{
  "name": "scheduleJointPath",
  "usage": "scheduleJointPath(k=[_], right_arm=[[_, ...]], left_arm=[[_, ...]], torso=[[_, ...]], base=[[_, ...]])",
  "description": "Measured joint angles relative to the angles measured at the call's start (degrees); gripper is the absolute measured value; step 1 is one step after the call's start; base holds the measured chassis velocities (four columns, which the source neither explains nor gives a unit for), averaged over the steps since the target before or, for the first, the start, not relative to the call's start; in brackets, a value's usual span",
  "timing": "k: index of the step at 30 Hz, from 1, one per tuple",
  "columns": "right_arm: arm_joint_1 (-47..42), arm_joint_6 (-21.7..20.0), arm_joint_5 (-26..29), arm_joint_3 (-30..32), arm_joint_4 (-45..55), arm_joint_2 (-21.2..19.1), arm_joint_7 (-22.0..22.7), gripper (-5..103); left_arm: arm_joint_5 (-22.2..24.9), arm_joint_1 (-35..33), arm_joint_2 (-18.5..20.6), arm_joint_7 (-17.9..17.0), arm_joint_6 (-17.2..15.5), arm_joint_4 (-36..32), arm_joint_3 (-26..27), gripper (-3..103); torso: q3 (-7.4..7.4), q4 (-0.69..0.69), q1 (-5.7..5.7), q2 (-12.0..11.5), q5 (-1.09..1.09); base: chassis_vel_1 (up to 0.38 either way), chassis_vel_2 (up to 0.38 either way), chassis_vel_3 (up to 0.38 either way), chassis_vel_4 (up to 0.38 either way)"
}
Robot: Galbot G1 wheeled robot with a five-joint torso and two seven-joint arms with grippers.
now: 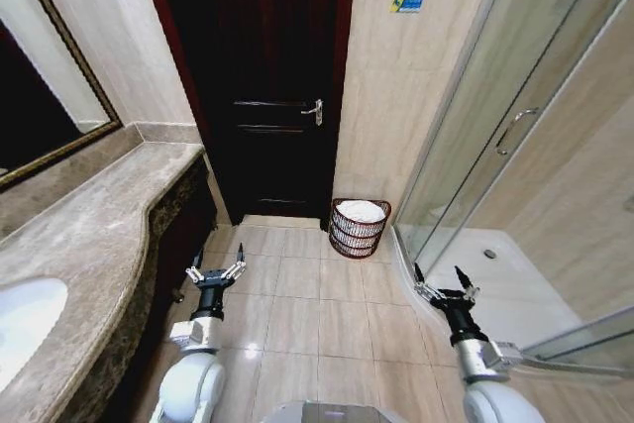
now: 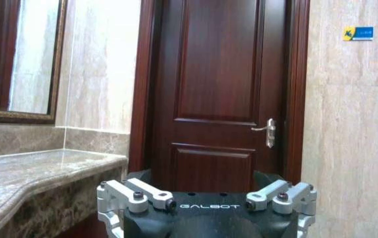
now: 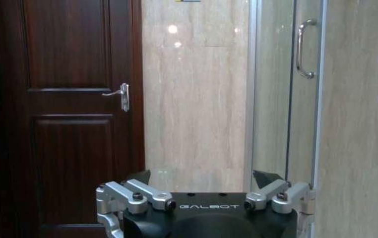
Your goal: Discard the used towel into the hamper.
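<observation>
Risk for you: both grippers, left (image 1: pixel 219 270) and right (image 1: pixel 442 280), hang spread and empty, while the dark woven hamper (image 1: pixel 359 228) by the wooden door (image 1: pixel 260 76) already holds something white; driving in could topple it.

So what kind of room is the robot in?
It looks like a bathroom. There's a brown marble counter with a white sink, a glass shower stall with a metal handle, and a dark red-brown woven hamper holding something white.
</observation>
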State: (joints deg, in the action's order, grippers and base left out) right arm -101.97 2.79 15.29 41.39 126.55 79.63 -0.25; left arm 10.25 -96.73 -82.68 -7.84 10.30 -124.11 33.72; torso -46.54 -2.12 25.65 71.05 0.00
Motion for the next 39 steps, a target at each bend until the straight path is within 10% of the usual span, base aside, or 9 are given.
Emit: scheduleJointPath(k=[39], right_arm=[[-1.3, 1.1, -0.3, 1.6, 0.5, 0.8, -0.6, 100]], left_arm=[[0.9, 0.1, 0.3, 0.2, -1.0, -1.4, -0.6, 100]], torso=[[0.00, 0.00, 0.00, 0.0, 0.00]], base=[[0.041, -0.040, -0.039, 0.037]])
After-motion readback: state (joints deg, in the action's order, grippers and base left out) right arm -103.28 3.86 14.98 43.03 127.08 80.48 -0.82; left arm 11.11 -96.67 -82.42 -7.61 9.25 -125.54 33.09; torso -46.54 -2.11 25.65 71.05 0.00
